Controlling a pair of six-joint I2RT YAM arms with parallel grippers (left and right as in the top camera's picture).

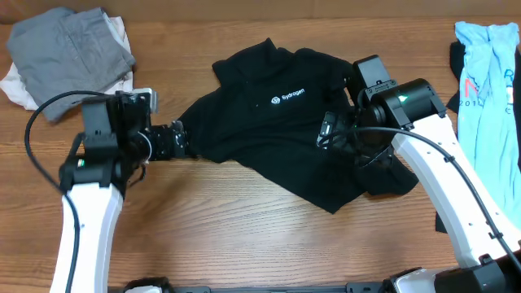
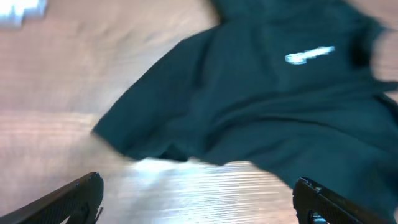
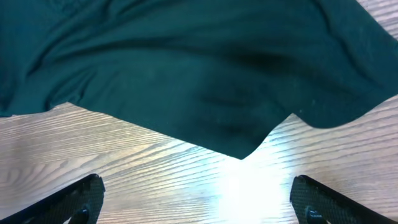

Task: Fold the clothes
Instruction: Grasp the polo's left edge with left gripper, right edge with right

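Black T-shirt (image 1: 285, 122) rumpled at centre of the surface (image 1: 244, 236), left pincer (image 1: 177, 141) at its 9 o'clock edge, fingers apart, right pincer (image 1: 326, 132) at 3 o'clock, likewise apart, grey piece (image 1: 69, 49) at 10 o'clock, light-blue shirt (image 1: 484, 73) at 2.

I note the black T-shirt (image 1: 269, 134) as plain but for a small white logo print (image 1: 289, 98) on the chest, though through my wrist cameras the same cloth reads as a dark blue-green. At far left a grey garment (image 1: 69, 45) lies over a white piece (image 1: 15, 85), and at far right a light-blue shirt (image 1: 488, 57) carries red print (image 1: 470, 85). The table (image 1: 244, 244) is warm brown wood with fine darker grain; my arms (image 1: 89, 220) are white, my left gripper (image 1: 179, 140) and right gripper (image 1: 327, 130) are black, and a green light (image 1: 402, 100) glows on my right wrist housing.
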